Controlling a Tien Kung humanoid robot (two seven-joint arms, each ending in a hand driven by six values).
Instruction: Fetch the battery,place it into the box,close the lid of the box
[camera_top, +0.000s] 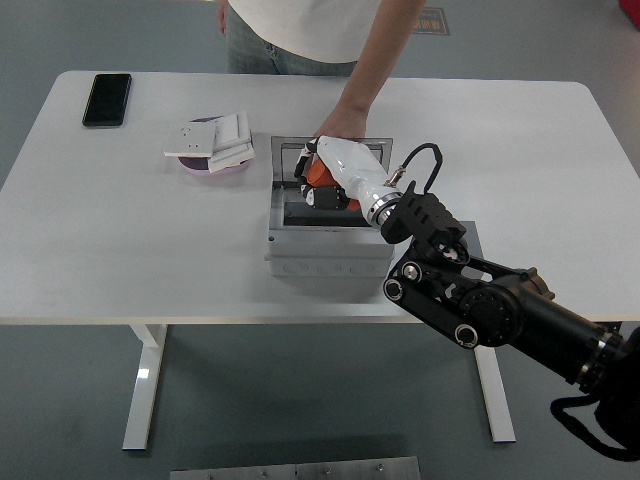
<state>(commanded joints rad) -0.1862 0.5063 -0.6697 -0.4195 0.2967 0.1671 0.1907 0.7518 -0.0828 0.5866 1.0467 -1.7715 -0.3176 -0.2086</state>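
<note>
no text, label, brand or number can be read anywhere: the white packets (213, 138) left of the box (327, 222) show only tiny marks, too small to make out.

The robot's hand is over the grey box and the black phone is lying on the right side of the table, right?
Not quite. The robot's right hand is over the grey box, but the black phone lies at the table's far left corner, not on the right. The head view shows it.
</note>
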